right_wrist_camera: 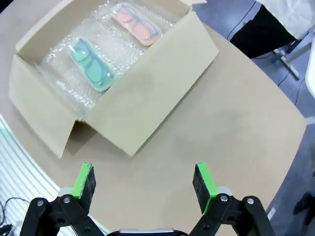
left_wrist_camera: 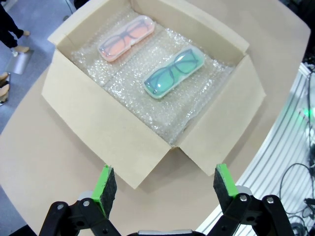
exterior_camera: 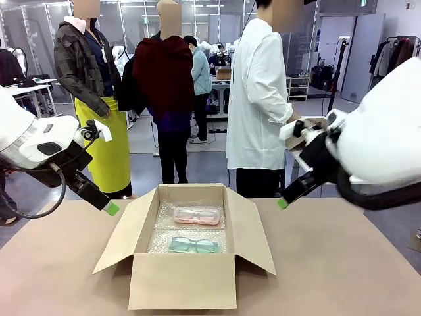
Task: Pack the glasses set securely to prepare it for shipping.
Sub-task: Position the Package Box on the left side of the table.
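A plain brown cardboard box (exterior_camera: 184, 280) on a tan table (exterior_camera: 342, 263). Clear bubble wrap (left_wrist_camera: 128, 83), dotted all over, lines it. The pink case (left_wrist_camera: 127, 38) is translucent pale pink, the green case (left_wrist_camera: 174, 73) translucent mint, each showing dark frames (left_wrist_camera: 172, 70). The left gripper (left_wrist_camera: 160, 184) and right gripper (right_wrist_camera: 143, 182) are black with bright green pads (left_wrist_camera: 105, 183).

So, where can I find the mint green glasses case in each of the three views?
Front view: the mint green case lies below the centre, in the near half of the cardboard box.
Left wrist view: the mint green case is above centre, slightly right.
Right wrist view: the mint green case is at upper left.
Shared landmark: the pink case beside it on the bubble wrap.
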You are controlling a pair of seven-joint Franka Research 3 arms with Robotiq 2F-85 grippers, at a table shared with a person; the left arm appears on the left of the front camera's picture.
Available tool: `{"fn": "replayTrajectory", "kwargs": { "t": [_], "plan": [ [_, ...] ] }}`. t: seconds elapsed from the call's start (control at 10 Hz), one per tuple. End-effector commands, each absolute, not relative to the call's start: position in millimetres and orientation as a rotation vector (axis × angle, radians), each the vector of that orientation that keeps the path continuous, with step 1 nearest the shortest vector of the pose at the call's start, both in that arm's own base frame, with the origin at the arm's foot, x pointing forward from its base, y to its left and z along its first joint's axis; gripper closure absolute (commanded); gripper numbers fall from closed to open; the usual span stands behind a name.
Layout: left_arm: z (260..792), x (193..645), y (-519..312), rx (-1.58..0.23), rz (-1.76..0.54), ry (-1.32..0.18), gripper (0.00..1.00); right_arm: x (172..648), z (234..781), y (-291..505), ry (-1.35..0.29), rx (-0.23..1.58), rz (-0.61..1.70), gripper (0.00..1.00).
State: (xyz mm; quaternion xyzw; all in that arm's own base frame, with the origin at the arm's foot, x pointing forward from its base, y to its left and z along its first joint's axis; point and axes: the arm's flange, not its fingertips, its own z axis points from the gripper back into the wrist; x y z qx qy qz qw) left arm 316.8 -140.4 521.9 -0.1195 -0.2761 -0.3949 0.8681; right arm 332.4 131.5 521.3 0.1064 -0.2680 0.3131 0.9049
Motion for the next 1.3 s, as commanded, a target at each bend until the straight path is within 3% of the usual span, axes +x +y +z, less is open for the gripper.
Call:
{"fn": "replayTrajectory", "kwargs": {
  "t": [0.0, 1.1, 1.2],
  "plan": [
    [522, 317, -138, -0.263, -0.837, -0.58, 0.0, 309, 516, 115, -0.505, 0.245, 0.575, 0.0],
    [522, 317, -141, -0.25, -0.827, -0.577, 0.0, 323, 530, 113, -0.522, 0.246, 0.599, 0.0],
    [531, 333, -135, -0.259, -0.749, -0.528, 0.0, 323, 530, 113, -0.522, 0.246, 0.599, 0.0]
  ]
}}
